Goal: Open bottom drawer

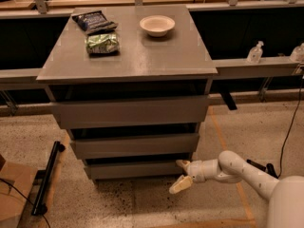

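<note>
Speckled flooring is seen around a grey table point(190, 61) with three drawer fronts stacked beneath its top. A white bowl point(157, 25), a green bag point(102, 42) and a dark blue bag point(93, 21) are carried on the top. The bottom drawer point(137, 169) is found lowest, just above the floor, its slim front set under a dark gap. The gripper point(182, 175) is held low at the right end of that front, its fingers spread apart, the upper one close to the drawer's corner and the lower one angled toward the floor; contact cannot be told. A black bar point(46, 179) is laid on the floor at the left
</note>
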Tool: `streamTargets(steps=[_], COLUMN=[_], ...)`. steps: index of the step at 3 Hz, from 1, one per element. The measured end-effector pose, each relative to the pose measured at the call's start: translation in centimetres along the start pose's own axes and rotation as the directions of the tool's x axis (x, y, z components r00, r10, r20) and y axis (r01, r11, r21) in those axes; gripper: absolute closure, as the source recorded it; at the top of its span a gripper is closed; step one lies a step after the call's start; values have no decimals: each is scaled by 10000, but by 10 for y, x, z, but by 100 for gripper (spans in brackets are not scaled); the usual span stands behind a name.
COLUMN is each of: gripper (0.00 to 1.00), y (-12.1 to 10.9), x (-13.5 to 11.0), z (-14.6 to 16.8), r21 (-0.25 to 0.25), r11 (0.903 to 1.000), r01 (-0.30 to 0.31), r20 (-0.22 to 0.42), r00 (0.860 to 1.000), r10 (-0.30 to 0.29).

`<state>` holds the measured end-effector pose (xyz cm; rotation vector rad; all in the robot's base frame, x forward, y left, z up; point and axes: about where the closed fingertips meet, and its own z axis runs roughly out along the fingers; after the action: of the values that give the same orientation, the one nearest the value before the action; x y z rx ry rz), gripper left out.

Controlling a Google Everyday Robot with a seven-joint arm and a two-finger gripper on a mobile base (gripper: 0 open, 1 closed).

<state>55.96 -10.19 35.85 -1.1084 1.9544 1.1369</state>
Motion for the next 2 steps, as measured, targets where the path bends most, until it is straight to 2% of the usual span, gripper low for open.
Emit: streamTargets(steps=[1, 2], gripper=[0, 0], y=[-15, -16], x=[-5, -1], z=[-5, 1], r21=[258, 281], r11=[9996, 9996], r01=[76, -29], r20=[127, 106], r00=[9999, 9999], r10=[-79, 26])
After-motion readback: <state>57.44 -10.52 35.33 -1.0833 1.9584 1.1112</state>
